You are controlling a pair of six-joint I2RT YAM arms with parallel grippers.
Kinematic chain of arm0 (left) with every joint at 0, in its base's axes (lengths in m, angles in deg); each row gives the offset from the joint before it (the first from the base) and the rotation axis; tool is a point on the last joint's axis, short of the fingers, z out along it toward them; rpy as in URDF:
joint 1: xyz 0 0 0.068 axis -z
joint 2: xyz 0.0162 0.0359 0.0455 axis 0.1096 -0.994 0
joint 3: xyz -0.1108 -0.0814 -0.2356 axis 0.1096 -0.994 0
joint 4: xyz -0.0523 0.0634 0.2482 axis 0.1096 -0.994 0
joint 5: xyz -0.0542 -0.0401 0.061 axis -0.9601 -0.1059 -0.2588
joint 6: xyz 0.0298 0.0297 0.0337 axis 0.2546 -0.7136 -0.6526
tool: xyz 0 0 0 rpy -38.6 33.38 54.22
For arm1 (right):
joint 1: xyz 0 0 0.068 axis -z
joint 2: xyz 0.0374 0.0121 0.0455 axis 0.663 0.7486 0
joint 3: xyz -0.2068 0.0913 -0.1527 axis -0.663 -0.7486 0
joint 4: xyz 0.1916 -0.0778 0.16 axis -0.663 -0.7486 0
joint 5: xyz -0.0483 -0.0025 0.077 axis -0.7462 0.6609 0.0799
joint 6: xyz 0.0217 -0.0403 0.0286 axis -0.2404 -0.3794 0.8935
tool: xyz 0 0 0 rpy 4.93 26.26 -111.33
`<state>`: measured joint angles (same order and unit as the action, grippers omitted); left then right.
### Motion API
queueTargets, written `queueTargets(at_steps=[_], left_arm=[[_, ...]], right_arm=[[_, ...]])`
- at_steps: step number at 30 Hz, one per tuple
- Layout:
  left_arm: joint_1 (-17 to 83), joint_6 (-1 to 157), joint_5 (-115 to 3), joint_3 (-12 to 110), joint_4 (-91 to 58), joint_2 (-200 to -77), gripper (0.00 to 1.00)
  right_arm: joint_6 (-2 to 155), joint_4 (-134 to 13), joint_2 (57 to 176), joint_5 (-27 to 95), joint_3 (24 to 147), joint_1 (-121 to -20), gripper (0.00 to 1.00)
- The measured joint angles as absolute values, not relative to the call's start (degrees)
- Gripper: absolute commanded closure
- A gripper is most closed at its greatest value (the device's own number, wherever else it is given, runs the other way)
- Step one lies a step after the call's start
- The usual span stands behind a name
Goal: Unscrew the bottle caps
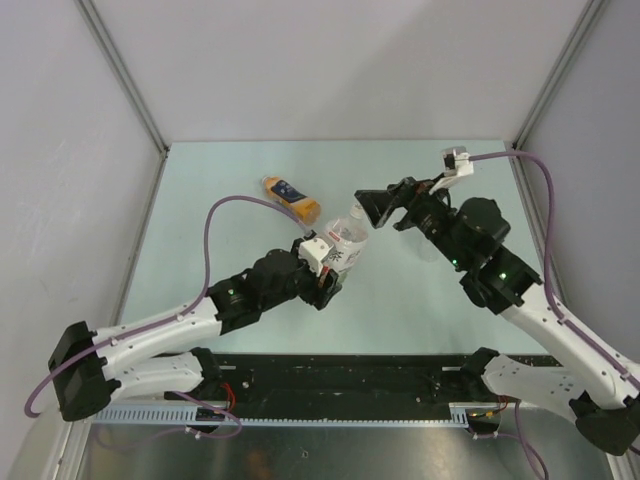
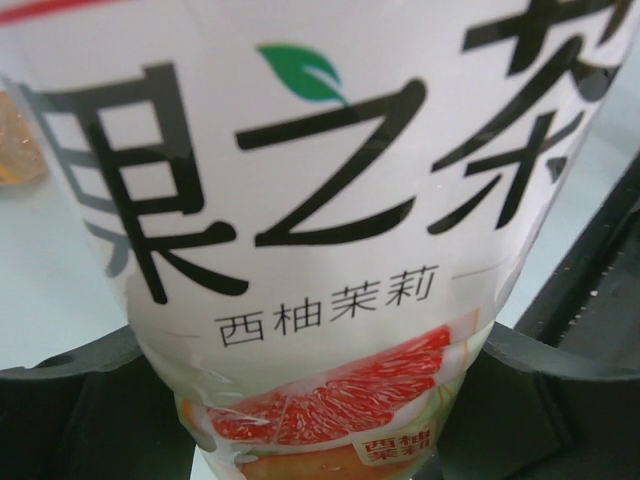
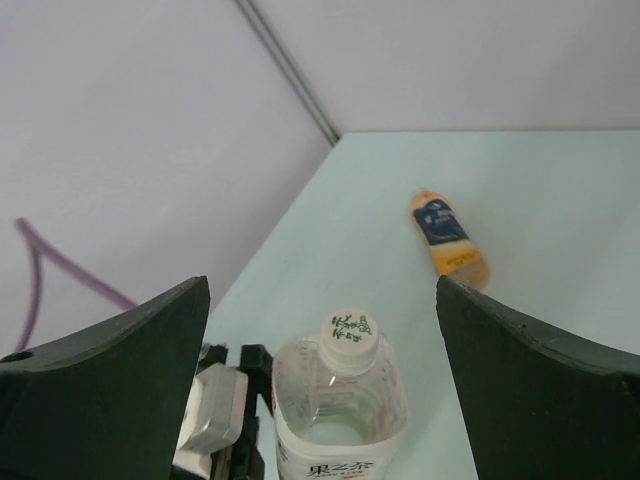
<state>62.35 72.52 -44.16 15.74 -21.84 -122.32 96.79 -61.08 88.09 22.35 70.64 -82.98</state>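
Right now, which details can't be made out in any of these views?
- Left wrist view: the clear bottle fills the frame, and its cap is cut off by the top edge.
- Top view: the left gripper has its fingertips hidden under that bottle.
- Right wrist view: the cap covers the neck threads, so loosened or tight is unclear.
- Orange bottle: too small in either view to tell whether it is capped.

You see the table [image 1: 200,200] from above and behind, your left wrist camera sits tight against the clear bottle [image 2: 320,200], and your right wrist camera looks down on its cap [image 3: 351,330].
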Motion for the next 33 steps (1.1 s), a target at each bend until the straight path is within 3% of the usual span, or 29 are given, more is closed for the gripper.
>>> queueTargets(at_steps=[6,10,14,17,33], left_arm=[[65.9,72.6,-32.7,18.7,-25.5,-125.2,0.71],[69.2,73.1,-23.8,20.3,-27.3,-126.8,0.73],[71.5,73.6,-15.9,22.1,-29.3,-128.5,0.73],[72.6,74.0,-11.5,23.1,-30.4,-130.0,0.73],[73.8,74.1,-5.6,25.2,-32.8,-132.3,0.74]], right_arm=[[97.3,-63.4,93.8,16.7,72.1,-84.4,0.03],[98.2,-65.2,96.9,15.3,73.4,-84.5,0.1],[99.0,-66.0,98.2,15.1,74.0,-84.5,0.3],[99.8,-66.4,98.6,15.3,74.7,-84.5,0.38],[100.9,-69.4,101.4,19.7,75.9,-83.6,0.5]])
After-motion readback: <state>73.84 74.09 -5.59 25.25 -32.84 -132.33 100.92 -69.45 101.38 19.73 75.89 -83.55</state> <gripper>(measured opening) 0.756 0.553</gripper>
